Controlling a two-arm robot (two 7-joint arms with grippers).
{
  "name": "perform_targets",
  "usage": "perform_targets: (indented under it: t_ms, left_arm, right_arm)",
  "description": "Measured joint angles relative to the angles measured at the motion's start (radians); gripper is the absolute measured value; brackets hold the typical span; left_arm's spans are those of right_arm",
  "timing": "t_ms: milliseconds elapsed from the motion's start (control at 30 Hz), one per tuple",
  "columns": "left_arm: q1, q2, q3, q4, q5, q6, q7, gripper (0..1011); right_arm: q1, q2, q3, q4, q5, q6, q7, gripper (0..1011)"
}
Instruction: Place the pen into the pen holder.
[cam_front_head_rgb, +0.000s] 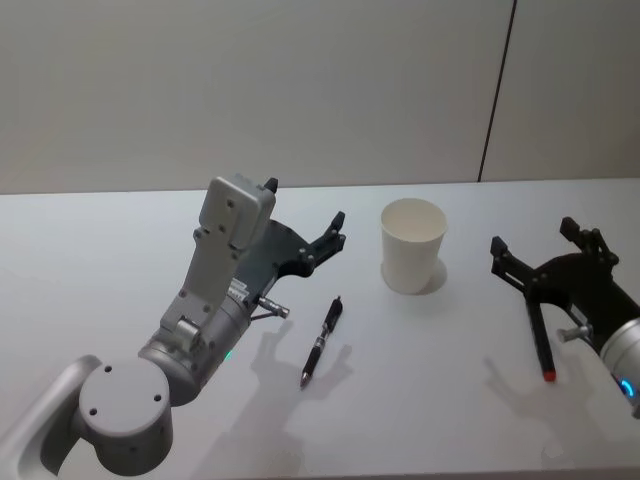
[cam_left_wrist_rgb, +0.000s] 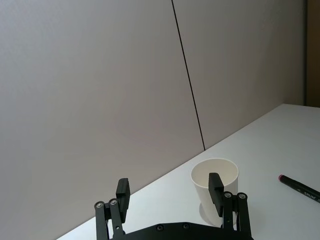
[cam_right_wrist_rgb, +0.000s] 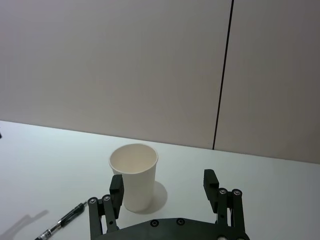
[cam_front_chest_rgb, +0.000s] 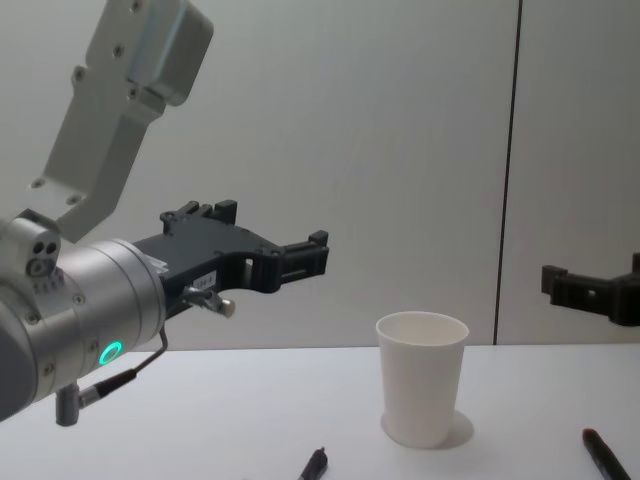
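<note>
Pen holder (cam_front_head_rgb: 412, 250): plain white paper cup, upright on table (cam_front_head_rgb: 120, 240), no print. Black pen (cam_front_head_rgb: 322, 342) lies flat, left of cup and nearer robot, apart from it. Red-tipped pen (cam_front_head_rgb: 541, 340) lies flat right of cup; white lettering on barrel, unreadable. Left gripper (cam_left_wrist_rgb: 169, 187) raised left of cup, fingers spread wide, empty. Right gripper (cam_right_wrist_rgb: 163, 182) right of cup, also wide, empty.

White pen holder (cam_front_head_rgb: 412, 245), black-and-silver pen (cam_front_head_rgb: 321, 343), black red-tipped pen (cam_front_head_rgb: 539, 340), white table (cam_front_head_rgb: 100, 260).
</note>
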Motion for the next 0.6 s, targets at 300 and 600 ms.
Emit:
perform_targets:
  t_ms: [300,600]
  left_arm:
    - [0.000,0.000,0.000,0.000,0.000,0.000,0.000,1003]
    - [0.000,0.000,0.000,0.000,0.000,0.000,0.000,1003]
  right_arm:
    - [0.060,-0.010,0.009,0.039,-0.020,0.112,0.010,1002]
    - [0.125,-0.020,0.017,0.083,-0.041,0.228,0.027,1002]
